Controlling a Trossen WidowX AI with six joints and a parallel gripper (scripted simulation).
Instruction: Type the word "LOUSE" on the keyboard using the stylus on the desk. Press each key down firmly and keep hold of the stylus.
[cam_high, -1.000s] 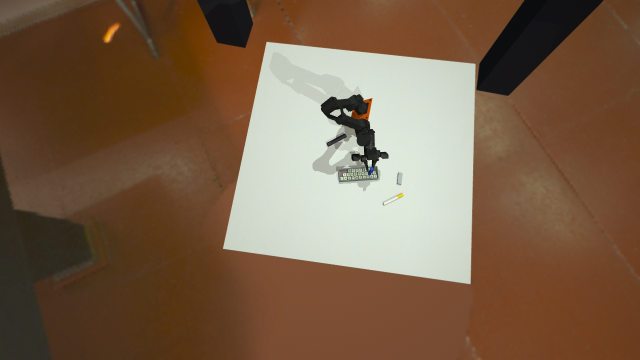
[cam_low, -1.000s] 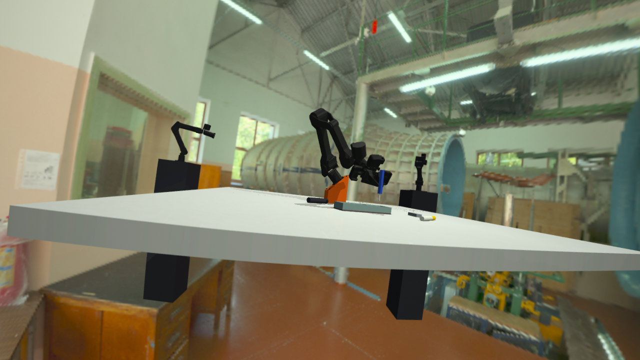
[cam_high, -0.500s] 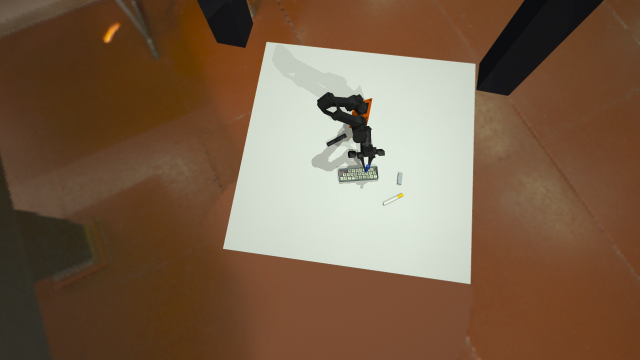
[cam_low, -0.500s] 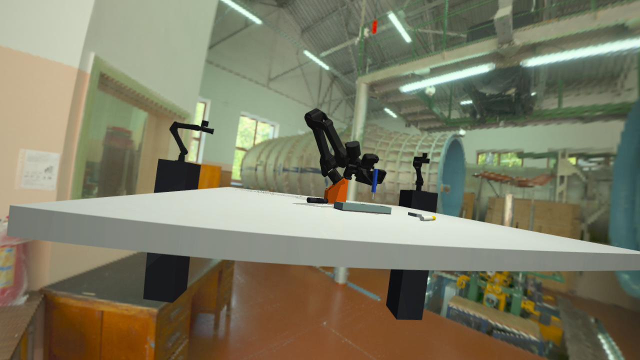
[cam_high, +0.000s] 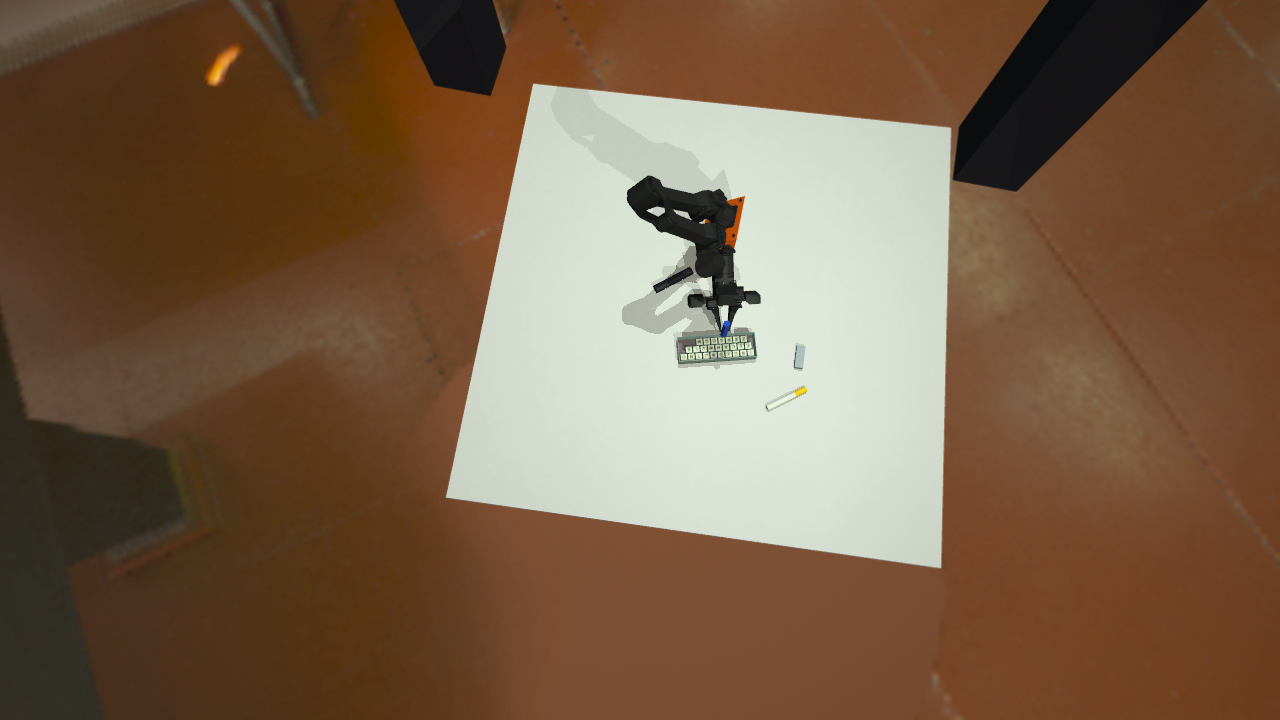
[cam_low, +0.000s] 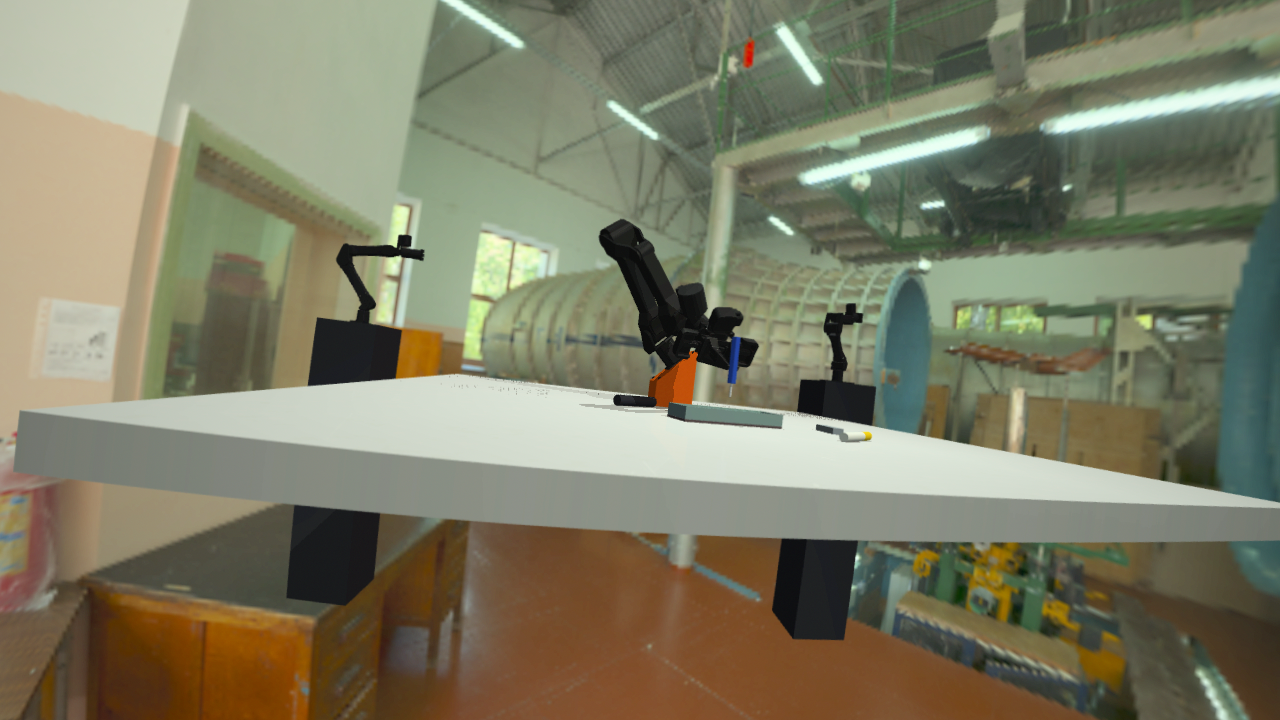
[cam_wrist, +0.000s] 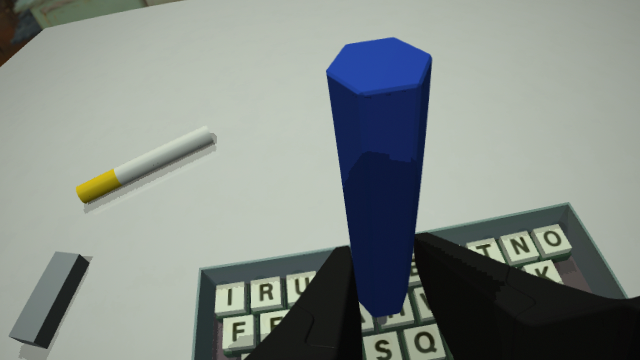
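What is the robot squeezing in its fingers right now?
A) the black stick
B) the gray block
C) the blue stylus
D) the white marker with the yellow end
C: the blue stylus stands between the robot's two dark fingers, above the keyboard.

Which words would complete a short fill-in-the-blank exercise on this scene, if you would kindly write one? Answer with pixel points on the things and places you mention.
The claw (cam_high: 725, 331) (cam_low: 732, 351) (cam_wrist: 382, 254) is closed on a stylus coloured ____.
The marker (cam_high: 785, 399) (cam_low: 855, 436) (cam_wrist: 147, 164) has a white body and a ____ end.
On the keyboard (cam_high: 716, 361) (cam_low: 725, 417) (cam_wrist: 199, 305), the letter directly right of S in the wrist view is ____.

Missing words: blue; yellow; Q.
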